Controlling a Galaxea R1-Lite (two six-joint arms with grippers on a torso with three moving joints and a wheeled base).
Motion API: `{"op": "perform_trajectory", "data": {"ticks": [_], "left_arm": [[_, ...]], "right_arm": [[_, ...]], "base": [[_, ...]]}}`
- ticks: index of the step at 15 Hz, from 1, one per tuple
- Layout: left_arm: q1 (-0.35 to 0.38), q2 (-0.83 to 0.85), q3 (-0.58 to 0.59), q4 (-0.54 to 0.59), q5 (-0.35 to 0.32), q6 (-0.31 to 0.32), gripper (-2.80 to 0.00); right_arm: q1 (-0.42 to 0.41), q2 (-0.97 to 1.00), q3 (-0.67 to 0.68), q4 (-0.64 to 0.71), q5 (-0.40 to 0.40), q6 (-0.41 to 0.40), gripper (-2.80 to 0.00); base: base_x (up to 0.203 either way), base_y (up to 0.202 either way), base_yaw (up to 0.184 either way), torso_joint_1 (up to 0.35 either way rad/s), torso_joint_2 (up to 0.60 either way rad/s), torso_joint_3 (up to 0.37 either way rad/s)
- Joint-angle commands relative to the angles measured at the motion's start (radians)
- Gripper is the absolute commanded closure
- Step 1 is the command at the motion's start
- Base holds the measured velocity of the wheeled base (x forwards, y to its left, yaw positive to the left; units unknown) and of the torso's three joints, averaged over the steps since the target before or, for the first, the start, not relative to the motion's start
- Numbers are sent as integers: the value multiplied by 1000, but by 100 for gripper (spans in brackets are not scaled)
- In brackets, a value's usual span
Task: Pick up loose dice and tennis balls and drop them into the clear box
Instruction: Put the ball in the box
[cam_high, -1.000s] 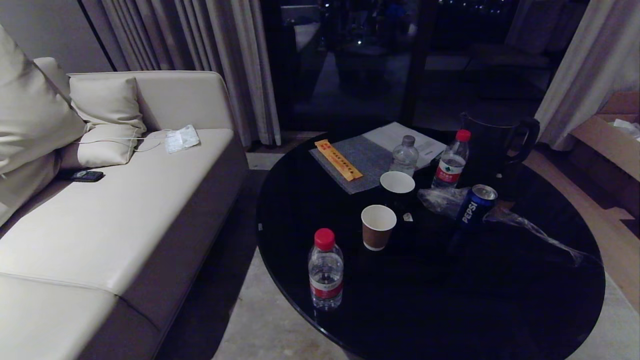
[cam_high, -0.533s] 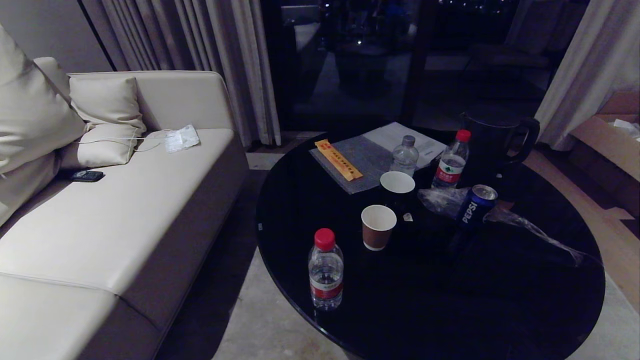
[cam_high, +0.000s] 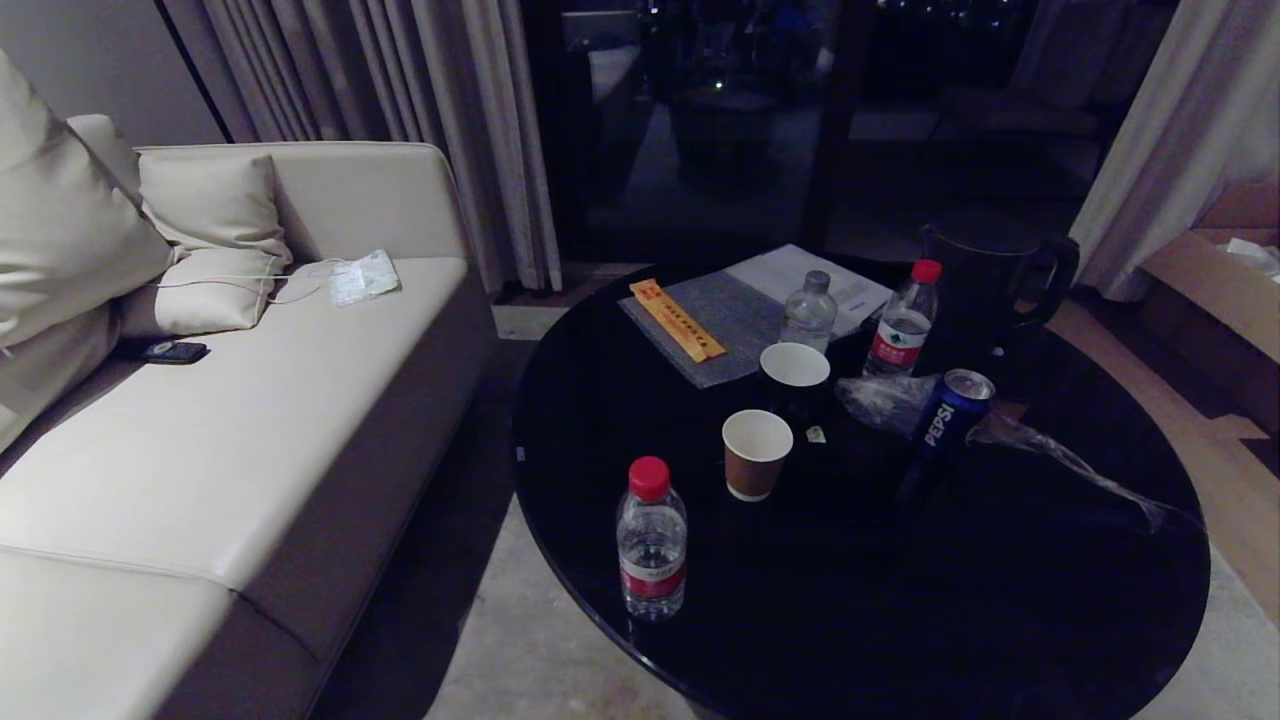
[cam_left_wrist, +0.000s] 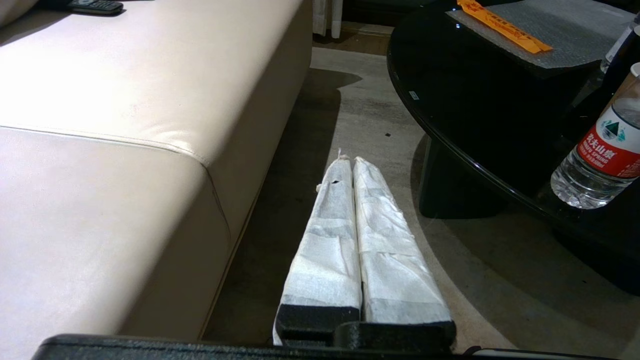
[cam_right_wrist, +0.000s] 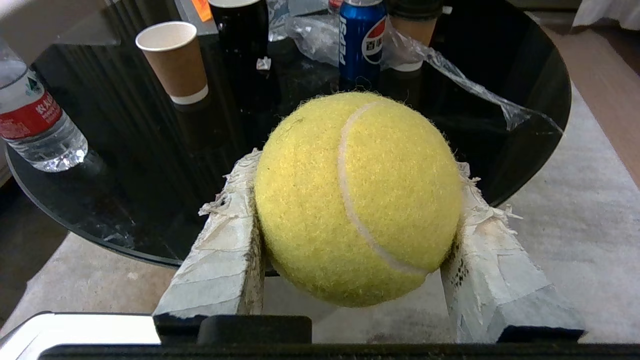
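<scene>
A yellow-green tennis ball (cam_right_wrist: 357, 197) fills the right wrist view, clamped between the two white-wrapped fingers (cam_right_wrist: 225, 250) of my right gripper (cam_right_wrist: 350, 195), which hangs near the front edge of the round black table (cam_right_wrist: 525, 85). My left gripper (cam_left_wrist: 350, 160) is shut with nothing in it, high over the floor between the sofa and the table. Neither arm shows in the head view. The dice and the clear box are out of view.
On the black table (cam_high: 1000, 600) stand a water bottle (cam_high: 651, 540), two paper cups (cam_high: 757, 453), a Pepsi can (cam_high: 947, 412), more bottles, a dark jug (cam_high: 985, 275), crumpled plastic wrap and a grey mat. A cream sofa (cam_high: 220, 420) sits to the left.
</scene>
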Motion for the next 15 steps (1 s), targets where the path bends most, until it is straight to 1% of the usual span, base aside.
{"op": "perform_trajectory", "data": {"ticks": [1, 8, 15], "left_arm": [[0, 2, 2, 0, 0, -1, 0], [0, 2, 2, 0, -4, 10, 0], [0, 2, 2, 2, 0, 7, 0]], "right_arm": [[0, -8, 9, -1, 1, 0, 0], [0, -8, 9, -1, 1, 0, 0], [0, -8, 10, -1, 1, 0, 0]], "base": [[0, 0, 0, 0, 0, 0], [0, 0, 0, 0, 0, 0], [0, 0, 0, 0, 0, 0]]}}
